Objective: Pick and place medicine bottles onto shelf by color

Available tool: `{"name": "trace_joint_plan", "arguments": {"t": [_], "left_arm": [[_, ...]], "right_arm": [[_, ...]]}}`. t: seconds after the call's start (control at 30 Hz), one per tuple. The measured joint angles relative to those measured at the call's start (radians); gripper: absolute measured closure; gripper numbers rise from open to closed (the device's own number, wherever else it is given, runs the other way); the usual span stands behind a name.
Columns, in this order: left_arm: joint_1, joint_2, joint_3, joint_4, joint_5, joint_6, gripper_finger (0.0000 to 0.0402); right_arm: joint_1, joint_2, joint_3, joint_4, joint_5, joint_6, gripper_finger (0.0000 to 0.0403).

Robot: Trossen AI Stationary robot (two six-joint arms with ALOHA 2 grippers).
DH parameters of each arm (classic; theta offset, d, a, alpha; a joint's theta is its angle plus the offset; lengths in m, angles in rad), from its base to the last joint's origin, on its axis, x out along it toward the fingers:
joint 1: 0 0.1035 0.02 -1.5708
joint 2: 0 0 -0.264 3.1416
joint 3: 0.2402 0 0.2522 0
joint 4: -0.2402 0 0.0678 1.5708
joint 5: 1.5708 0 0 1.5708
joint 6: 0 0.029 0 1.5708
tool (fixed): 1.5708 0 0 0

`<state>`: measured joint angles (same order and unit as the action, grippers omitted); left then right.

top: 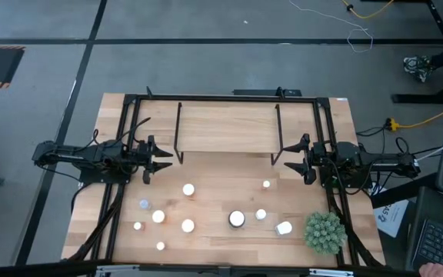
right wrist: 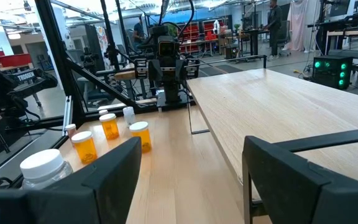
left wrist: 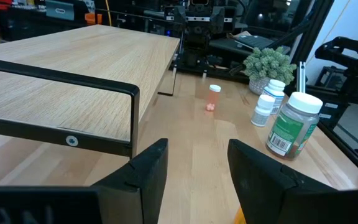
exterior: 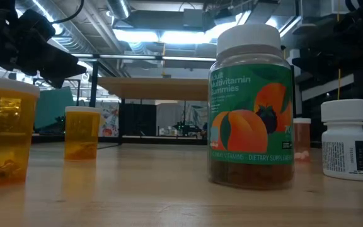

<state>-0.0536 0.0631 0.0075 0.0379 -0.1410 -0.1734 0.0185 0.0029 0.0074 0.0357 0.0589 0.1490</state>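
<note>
Nearest the front edge of the worktop [top: 206,246] we find the medicine bottles [top: 188,226] all standing upright, white caps up, so any grasp has to come at a vertical body. A cluster of small ones sits toward the left front, the larger jar [top: 237,219] stands near the middle, and a few more, with a spiky green plant [top: 324,232], lie toward the right front.

Farther back, both arms hang level with the front edge of the shelf [top: 225,127], one at each end. The left claw [top: 162,159] is empty with its fingers parted a little; the right claw [top: 291,156] is empty too, spread wide. Neither touches a bottle.

We judge the telling relation to be this: every bottle lies on the front side of both claws, away from the shelf, which stands bare at the back. A small bottle sits closest to the left claw, while another small one [top: 267,184] sits closest to the right claw, so each arm has its own nearest pick.
</note>
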Motion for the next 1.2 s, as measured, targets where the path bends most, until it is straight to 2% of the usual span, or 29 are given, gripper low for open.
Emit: {"name": "trace_joint_plan", "arguments": {"t": [0.97,1.1,1.2], "left_arm": [[0.000,0.000,0.000,0.021,0.000,-0.006,0.0239],[0.000,0.000,0.000,0.011,0.024,-0.200,0.0239],[0.000,0.003,0.000,0.000,0.000,-0.261,0.0239]], "right_arm": [[0.000,0.000,0.000,0.000,0.000,0.000,0.0116],[0.000,0.000,0.000,0.000,0.000,0.000,0.0116],[0.000,0.000,0.000,0.000,0.000,0.000,0.0116]]}}
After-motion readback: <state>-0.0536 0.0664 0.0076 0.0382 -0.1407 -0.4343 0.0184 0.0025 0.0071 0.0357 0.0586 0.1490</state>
